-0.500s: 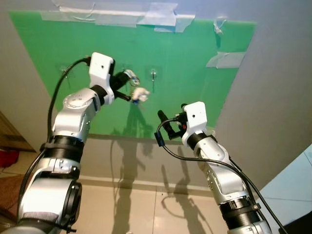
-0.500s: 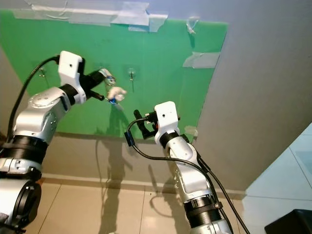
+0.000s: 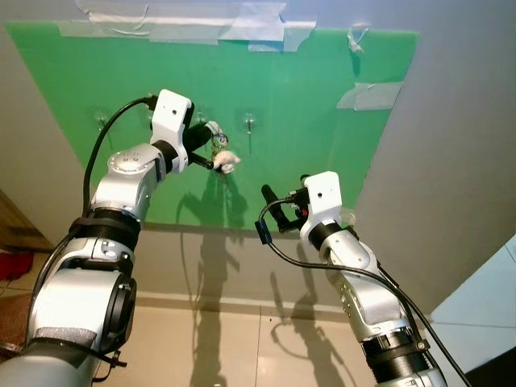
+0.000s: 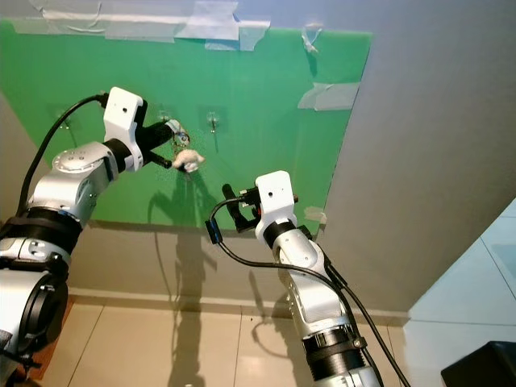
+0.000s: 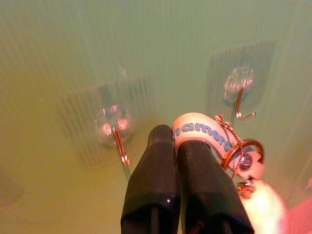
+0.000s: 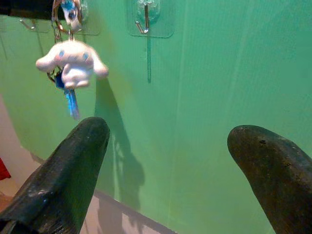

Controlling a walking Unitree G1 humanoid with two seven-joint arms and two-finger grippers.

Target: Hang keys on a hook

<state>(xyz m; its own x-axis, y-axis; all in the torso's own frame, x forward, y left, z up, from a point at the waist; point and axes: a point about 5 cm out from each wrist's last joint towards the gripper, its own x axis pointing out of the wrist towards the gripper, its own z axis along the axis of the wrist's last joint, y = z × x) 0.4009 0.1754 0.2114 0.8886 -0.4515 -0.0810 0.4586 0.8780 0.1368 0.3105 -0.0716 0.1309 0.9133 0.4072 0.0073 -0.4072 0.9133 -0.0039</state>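
A key ring (image 5: 241,153) with a white-and-blue strap (image 5: 197,130), a white plush charm (image 3: 226,161) and a blue key (image 6: 72,103) hangs from my left gripper (image 3: 212,145), which is shut on the strap. It is held up close to the green board (image 3: 322,145), between two clear stick-on hooks (image 5: 115,127) (image 5: 239,90). The ring hangs beside the hooks, and I cannot tell whether it touches either one. Lower and to the right, my right gripper (image 3: 272,205) is open and holds nothing, its fingers (image 6: 73,165) pointing at the board below the charm (image 6: 72,61).
The board is taped to a grey wall (image 3: 459,161) and carries a row of several hooks, one (image 3: 251,125) to the right of the keys and one (image 3: 101,121) far left. Below is a tiled floor (image 3: 242,347). A wooden edge (image 3: 12,218) shows at the left.
My left gripper has carried the keys a little left and closer to the board. The view has shifted slightly. The right arm has stayed where it was.
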